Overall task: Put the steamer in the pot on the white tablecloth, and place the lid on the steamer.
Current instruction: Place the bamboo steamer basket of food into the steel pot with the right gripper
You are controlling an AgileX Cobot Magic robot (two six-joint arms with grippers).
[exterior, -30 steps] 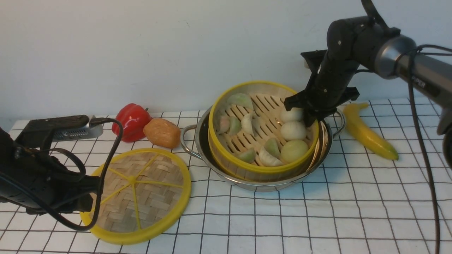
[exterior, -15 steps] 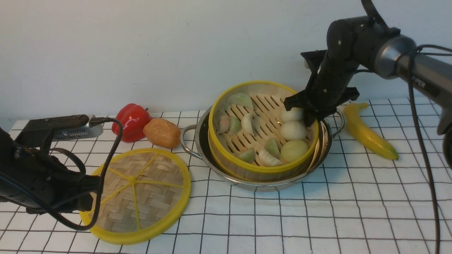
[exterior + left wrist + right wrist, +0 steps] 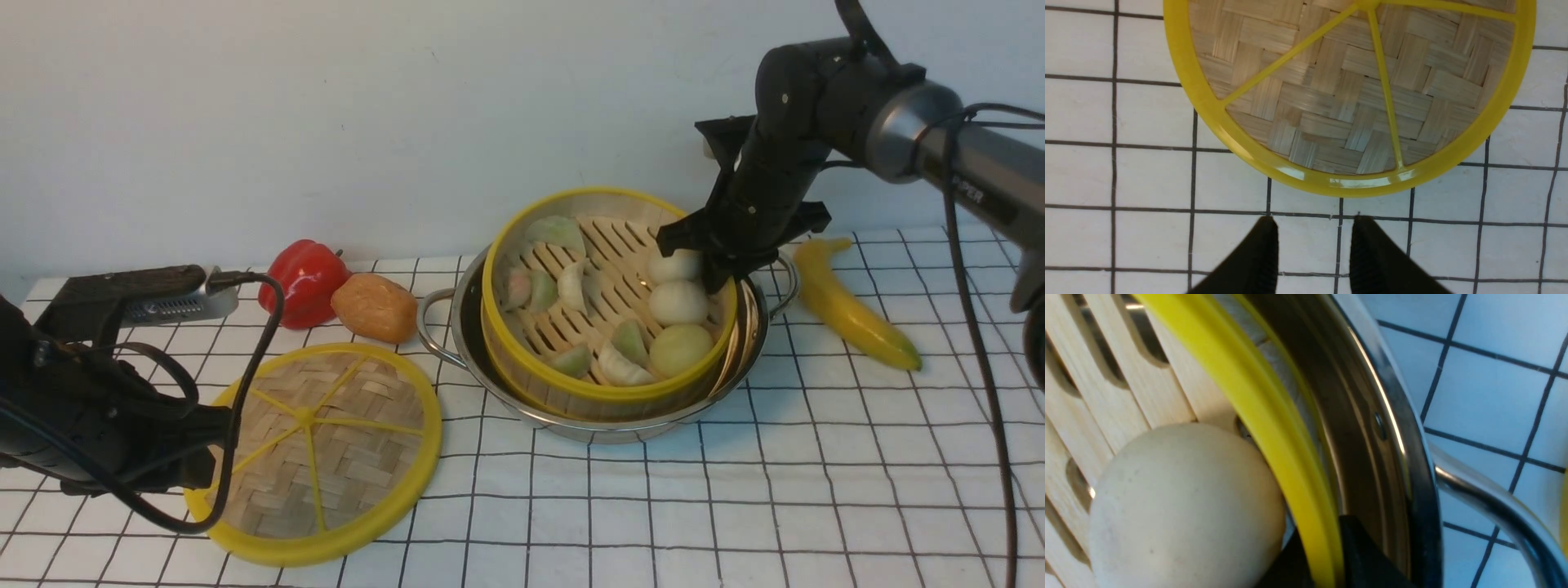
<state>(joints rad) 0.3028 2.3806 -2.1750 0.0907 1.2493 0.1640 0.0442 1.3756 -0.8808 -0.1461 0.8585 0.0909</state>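
The steamer (image 3: 604, 302), a yellow-rimmed bamboo basket with pale buns and dumplings, sits tilted inside the shiny pot (image 3: 620, 429) on the white tablecloth (image 3: 735, 506). My right gripper (image 3: 718, 278) is shut on the steamer's right rim (image 3: 1274, 428); its black fingers pinch the yellow band (image 3: 1325, 559) beside a white bun (image 3: 1180, 506), just inside the pot wall (image 3: 1372, 428). The lid (image 3: 318, 453) lies flat on the cloth at the front left. My left gripper (image 3: 1312, 232) hovers open just short of the lid's rim (image 3: 1347, 185), with nothing between its fingers.
A red pepper (image 3: 304, 282) and a brown potato (image 3: 375, 308) lie behind the lid. A banana (image 3: 849, 306) lies right of the pot, close to its handle (image 3: 1486, 498). A black cable (image 3: 253, 367) from my left arm loops over the lid's left edge.
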